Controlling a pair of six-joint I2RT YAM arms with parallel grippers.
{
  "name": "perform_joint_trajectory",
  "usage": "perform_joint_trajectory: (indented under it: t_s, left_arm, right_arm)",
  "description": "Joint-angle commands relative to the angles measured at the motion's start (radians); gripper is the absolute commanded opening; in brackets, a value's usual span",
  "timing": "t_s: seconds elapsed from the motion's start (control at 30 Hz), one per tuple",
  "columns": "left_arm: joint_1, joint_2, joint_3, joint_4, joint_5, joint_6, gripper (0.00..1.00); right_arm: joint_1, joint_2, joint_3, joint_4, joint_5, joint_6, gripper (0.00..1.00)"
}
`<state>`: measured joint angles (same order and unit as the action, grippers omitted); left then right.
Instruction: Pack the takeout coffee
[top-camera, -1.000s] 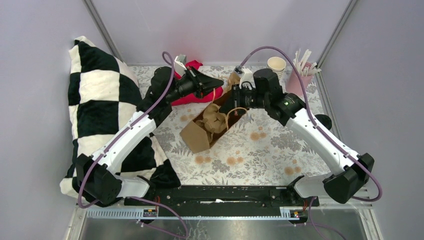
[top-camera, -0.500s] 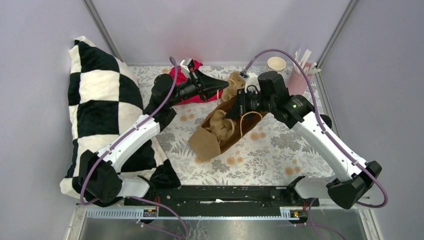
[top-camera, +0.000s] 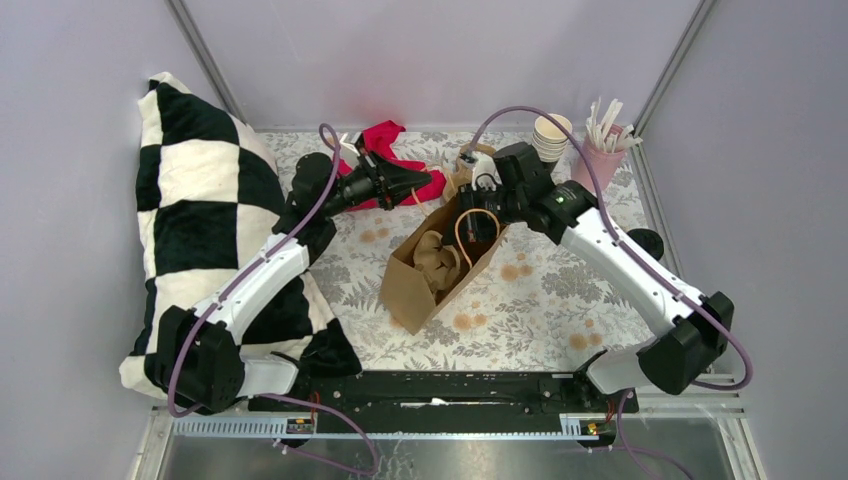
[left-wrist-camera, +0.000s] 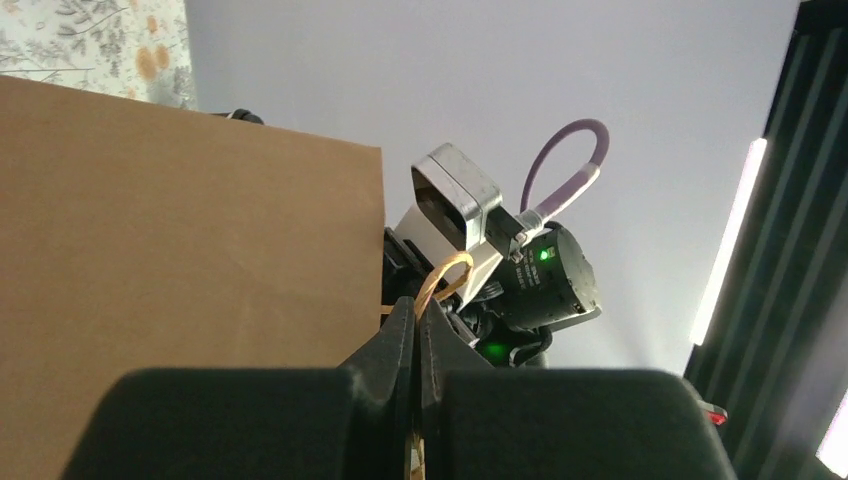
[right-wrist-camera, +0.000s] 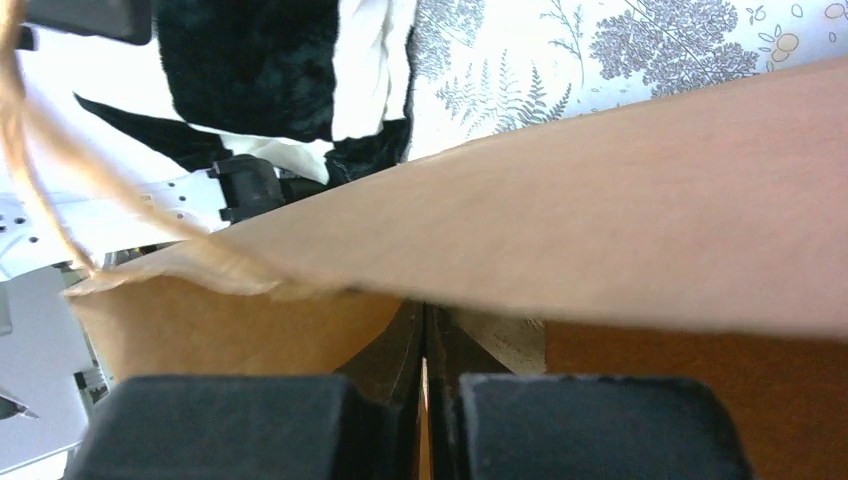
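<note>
The takeout coffee is out of view in every frame. A brown paper bag (top-camera: 440, 272) stands tilted in the middle of the table, with a moulded brown cup carrier showing in its open mouth. My left gripper (top-camera: 432, 183) is shut on the bag's twine handle (left-wrist-camera: 446, 276), which loops out above the fingertips (left-wrist-camera: 403, 318). My right gripper (top-camera: 472, 205) is shut inside the bag's open mouth. In the right wrist view the bag wall (right-wrist-camera: 620, 230) fills the frame just above the right gripper (right-wrist-camera: 424, 318). A second handle loop (top-camera: 470, 228) hangs below it.
A stack of lidless paper cups (top-camera: 552, 135) and a pink cup of white sticks (top-camera: 600, 158) stand at the back right. A red cloth (top-camera: 398, 160) lies behind the left gripper. A black-and-white checkered pillow (top-camera: 195, 205) leans along the left side.
The bag has come down a little, its mouth spread between the two grippers. Both grippers have shifted slightly and stayed closed.
</note>
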<state>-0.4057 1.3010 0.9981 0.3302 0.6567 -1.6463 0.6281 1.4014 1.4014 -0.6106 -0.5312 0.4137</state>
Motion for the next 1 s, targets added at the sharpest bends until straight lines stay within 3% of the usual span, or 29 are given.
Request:
perform_joint_trajectory:
  t_s: [0.0,0.4,0.5,0.67,0.87,0.97]
  left_arm:
    - [0.007,-0.034,0.054,-0.093,0.020,0.117,0.00]
    - [0.035,-0.022,0.087,-0.199,0.033,0.201,0.00]
    - [0.037,-0.012,0.099,-0.218,0.037,0.222,0.00]
    - [0.045,0.000,0.107,-0.238,0.048,0.244,0.00]
    - [0.054,0.014,0.136,-0.273,0.064,0.297,0.00]
    - [0.054,0.027,0.190,-0.337,0.069,0.394,0.00]
  right_arm:
    - [0.004,0.037,0.038,0.008,-0.012,-0.058,0.04]
    - [0.004,0.086,0.047,-0.027,0.009,-0.135,0.07]
    - [0.005,0.087,0.085,-0.068,0.111,-0.149,0.27]
    - [0.005,0.106,0.238,-0.188,0.298,-0.176,0.75]
    - [0.006,0.130,0.528,-0.340,0.301,-0.126,0.92]
    - [0.005,0.131,0.615,-0.402,0.346,-0.109,0.96]
